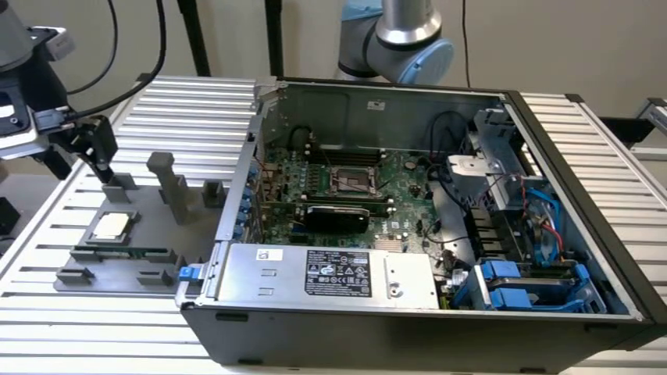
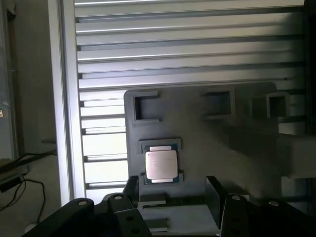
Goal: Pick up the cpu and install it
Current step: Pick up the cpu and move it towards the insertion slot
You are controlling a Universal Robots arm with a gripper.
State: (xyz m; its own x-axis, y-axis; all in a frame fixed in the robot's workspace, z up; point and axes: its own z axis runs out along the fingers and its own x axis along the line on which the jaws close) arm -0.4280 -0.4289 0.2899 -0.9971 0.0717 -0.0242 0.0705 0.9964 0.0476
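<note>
The cpu (image 1: 112, 226), a small square chip with a silvery top, lies flat in its seat on the grey holder plate (image 1: 146, 234) at the exterior view's left. My gripper (image 1: 96, 156) hangs above the plate's far end, a little higher than the cpu and apart from it. In the wrist view the cpu (image 2: 160, 164) sits just beyond the two black fingertips (image 2: 213, 191). My gripper (image 2: 173, 195) is open, and the jaws stand wide with nothing between them. The motherboard's socket (image 1: 351, 181) shows inside the open computer case (image 1: 417, 312).
A long green memory stick (image 1: 120, 254) lies on the plate just in front of the cpu. Grey upright posts (image 1: 167, 183) stand on the plate between the cpu and the case wall. Black cables hang behind the gripper. The slatted metal table (image 1: 83, 312) surrounds everything.
</note>
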